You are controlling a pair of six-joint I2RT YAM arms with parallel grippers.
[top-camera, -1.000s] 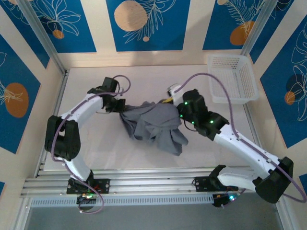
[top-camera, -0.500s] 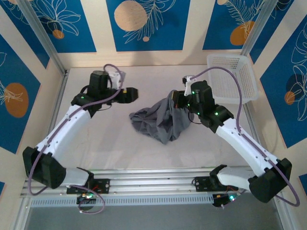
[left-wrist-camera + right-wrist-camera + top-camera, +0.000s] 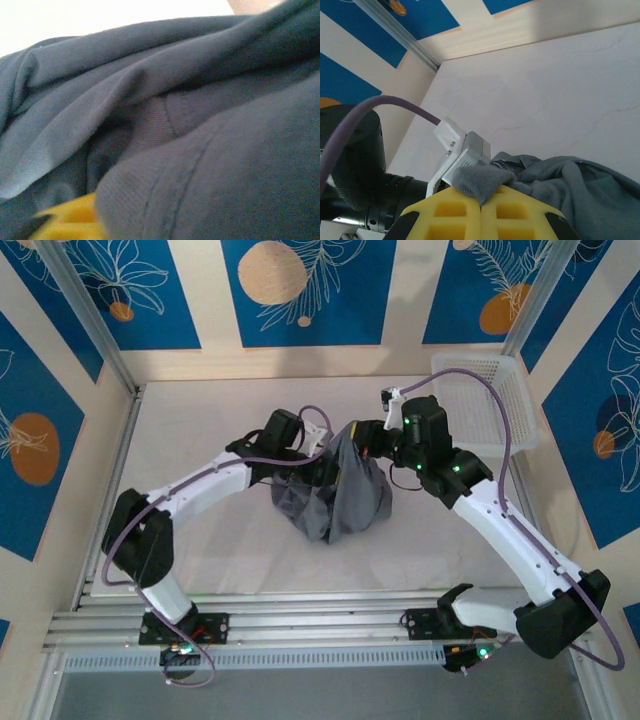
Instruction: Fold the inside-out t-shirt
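- Bunched in a heap left of the white basket (image 3: 520,410), about mid-table: the inside-out t-shirt (image 3: 345,502), top edge lifted, the rest slumped on the table (image 3: 200,410).
- Clamped on a fold of that top edge: right gripper (image 3: 366,436), yellow fingers (image 3: 455,220) pressed together over the grey cloth. Elbow bent, forearm angled up toward the basket's near-left corner, wrist turned away from the basket.
- Buried in the shirt's side away from the basket: left gripper (image 3: 320,462), arm folded at the elbow. Jaws partly open, partly covered by cloth; can't tell if they're moving.
- Versus half a second back: left arm swung in from a stretch farther from the basket, gripper then clear of the cloth, now in it. Heap roughly in place, right grip unchanged.
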